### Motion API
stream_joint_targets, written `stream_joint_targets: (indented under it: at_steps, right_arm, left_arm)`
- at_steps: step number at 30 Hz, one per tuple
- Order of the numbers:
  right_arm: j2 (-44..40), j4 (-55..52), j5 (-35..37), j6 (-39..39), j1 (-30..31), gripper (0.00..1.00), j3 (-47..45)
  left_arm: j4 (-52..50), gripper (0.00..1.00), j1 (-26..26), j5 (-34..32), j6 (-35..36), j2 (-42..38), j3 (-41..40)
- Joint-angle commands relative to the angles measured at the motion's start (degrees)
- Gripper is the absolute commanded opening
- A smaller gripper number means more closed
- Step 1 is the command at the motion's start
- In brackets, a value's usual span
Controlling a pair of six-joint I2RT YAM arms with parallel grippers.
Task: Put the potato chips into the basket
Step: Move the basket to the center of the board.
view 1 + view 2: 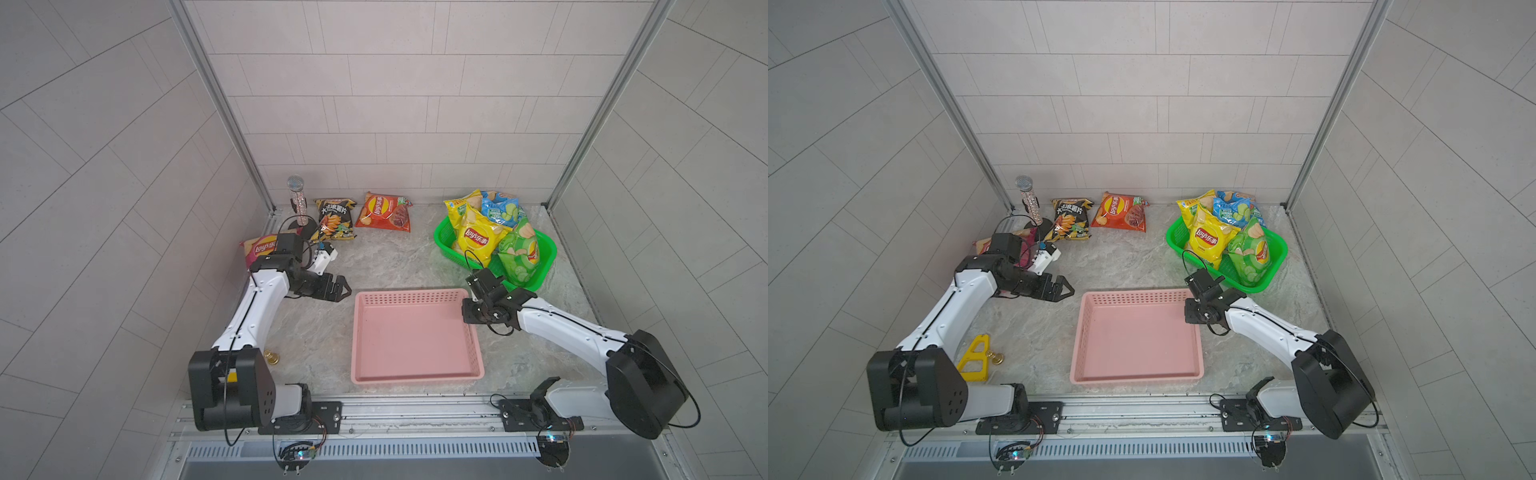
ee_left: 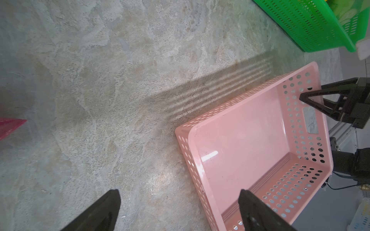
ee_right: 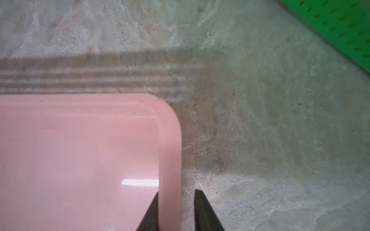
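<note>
Only in a top view: yellow bracket (image 1: 973, 359) near desk's left edge. Right claw (image 3: 177, 191) narrowly parted, astride wall of pink basket (image 3: 170, 140).

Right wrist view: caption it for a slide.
Right gripper straddles the pink basket's wall near a corner; green basket at the edge.

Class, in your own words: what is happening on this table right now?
The right gripper straddles the right wall of the empty pink basket, jaws not closed on it. The left gripper hangs open near its far left corner, holding nothing. Yellow, blue and green chip bags sit in the green basket; the red bag, black bag and magenta bag lie on the table behind.
</note>
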Motion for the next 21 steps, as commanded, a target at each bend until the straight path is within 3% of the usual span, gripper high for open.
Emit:
stream_joint_targets:
  at_steps: [1, 3, 9, 17, 21]
  right_arm:
    - [0.5, 2.9, 1.5, 1.5, 0.2, 0.21, 1.6]
    - [1.0, 3.8, 2.4, 2.5, 0.3, 0.12, 2.3]
    - [4.2, 6.5, 3.9, 4.7, 0.2, 0.01, 5.2]
    - [14.3, 8.3, 4.4, 3.3, 0.2, 0.02, 12.0]
    - [17.7, 9.9, 5.0, 3.5, 0.2, 0.11, 13.9]
  left_arm:
    - [-0.1, 1.00, 0.3, -0.2, 0.4, 0.3, -0.6]
    - [-0.1, 1.00, 0.3, -0.2, 0.4, 0.2, -0.6]
    - [-0.1, 1.00, 0.3, -0.3, 0.3, 0.3, -0.6]
    - [0.0, 1.00, 0.3, -0.7, 0.2, 0.1, -0.3]
    - [0.1, 1.00, 0.3, -1.6, 0.2, 0.0, 0.2]
